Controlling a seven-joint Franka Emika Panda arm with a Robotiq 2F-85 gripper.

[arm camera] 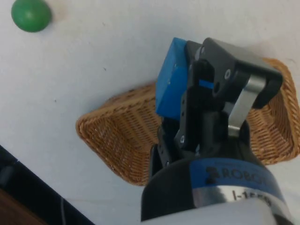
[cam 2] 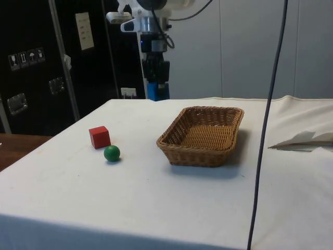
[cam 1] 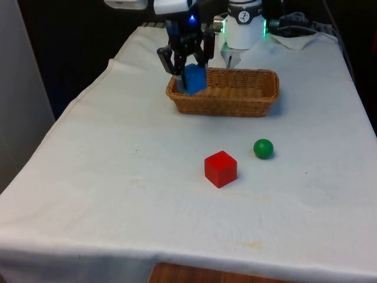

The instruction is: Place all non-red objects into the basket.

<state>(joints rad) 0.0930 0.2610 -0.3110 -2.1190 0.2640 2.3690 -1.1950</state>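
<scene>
The white-clothed surface (cam 1: 118, 177) carries everything here, and toward its far end sits the wicker basket (cam 1: 235, 100), lying open with nothing inside it as far as the side view lets me see. Above the basket's end at the front view's left hangs the gripper (cam 1: 189, 73), clamped on a blue block (cam 1: 195, 78) that is held tilted, clear of the weave. From the wrist view the block looks to sit over the basket's rim rather than over its middle, though I can't be certain how far inboard it is.

Nearer to me, well apart from the basket, a red cube (cam 1: 220, 168) rests on the cloth, and just beside it, on the front view's right, a small green ball (cam 1: 263, 148).

To my eye the step in hand is delivering the blue block. The next move calls for carrying it a little further over the basket's floor, lowering, then letting go. After that the green ball would be left to fetch; the red cube should stay put.
</scene>
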